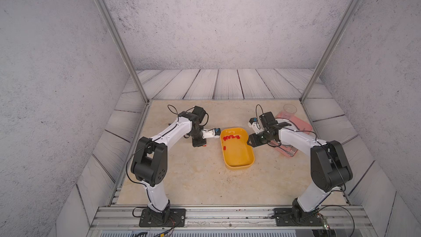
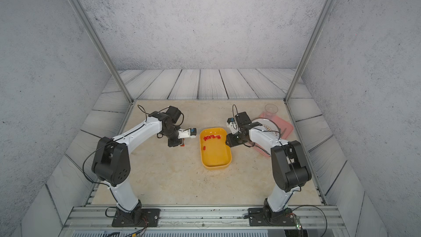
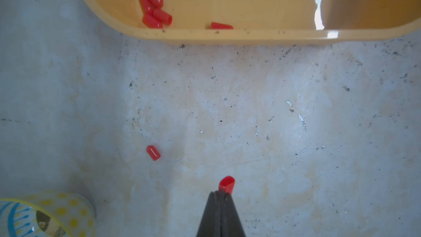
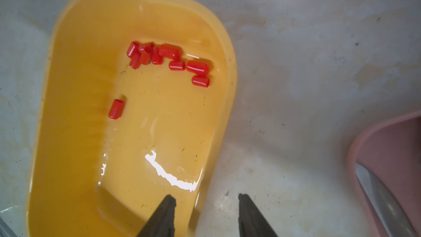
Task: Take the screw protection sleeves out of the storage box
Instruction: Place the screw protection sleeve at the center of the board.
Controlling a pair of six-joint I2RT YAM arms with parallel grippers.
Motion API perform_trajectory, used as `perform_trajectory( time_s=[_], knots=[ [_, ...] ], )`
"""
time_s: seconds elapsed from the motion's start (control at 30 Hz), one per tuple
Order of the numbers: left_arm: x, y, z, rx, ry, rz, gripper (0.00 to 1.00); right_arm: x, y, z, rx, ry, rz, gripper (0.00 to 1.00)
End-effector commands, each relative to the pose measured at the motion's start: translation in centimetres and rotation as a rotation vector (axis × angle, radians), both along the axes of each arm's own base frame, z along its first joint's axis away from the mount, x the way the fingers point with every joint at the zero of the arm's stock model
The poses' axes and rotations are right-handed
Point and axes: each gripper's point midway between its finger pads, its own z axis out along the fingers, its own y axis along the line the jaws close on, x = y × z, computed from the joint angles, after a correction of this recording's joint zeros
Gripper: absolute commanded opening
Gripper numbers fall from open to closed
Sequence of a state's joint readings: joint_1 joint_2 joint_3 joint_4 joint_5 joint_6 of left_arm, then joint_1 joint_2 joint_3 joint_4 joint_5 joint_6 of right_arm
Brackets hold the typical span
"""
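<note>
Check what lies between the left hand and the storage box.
Left wrist view: bare tabletop between left hand, pinching a sleeve, and storage box; one loose sleeve lies aside.

Left hand (image 3: 219, 193) pinched tight, pointing downward, right hand (image 4: 206, 198) with jaws parted, both arms (image 1: 173, 131) reaching inward

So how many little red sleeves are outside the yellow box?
2. One screw protection sleeve lies loose on the table, apart from the storage box; another sleeve is pinched in the left gripper. Others could hide under the arms.
</note>
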State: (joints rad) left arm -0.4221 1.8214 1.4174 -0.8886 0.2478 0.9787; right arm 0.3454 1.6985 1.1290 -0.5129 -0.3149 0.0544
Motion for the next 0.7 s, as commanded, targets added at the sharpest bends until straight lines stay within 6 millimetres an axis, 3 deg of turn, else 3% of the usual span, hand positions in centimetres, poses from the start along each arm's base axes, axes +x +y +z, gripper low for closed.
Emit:
perform_trajectory(
  time_s=[0.0, 0.27, 0.5, 0.67],
  knots=[
    [1.6, 1.0, -2.3, 0.055, -0.015, 0.011, 0.06, -0.2, -0.2, -0.7, -0.031, 0.036, -0.020, 0.47],
    [4.2, 1.2, -5.5, 0.108, -0.037, 0.038, 0.07, -0.2, 0.1, -0.6, -0.023, 0.034, 0.005, 0.47],
    [4.4, 1.1, -6.5, 0.113, -0.021, 0.036, 0.09, -0.2, 0.2, 0.0, -0.019, 0.015, 0.020, 0.48],
    [3.9, 1.1, -6.4, 0.108, -0.002, 0.044, 0.22, -0.1, 0.3, 0.4, -0.013, 0.006, 0.028, 0.48]
  ],
)
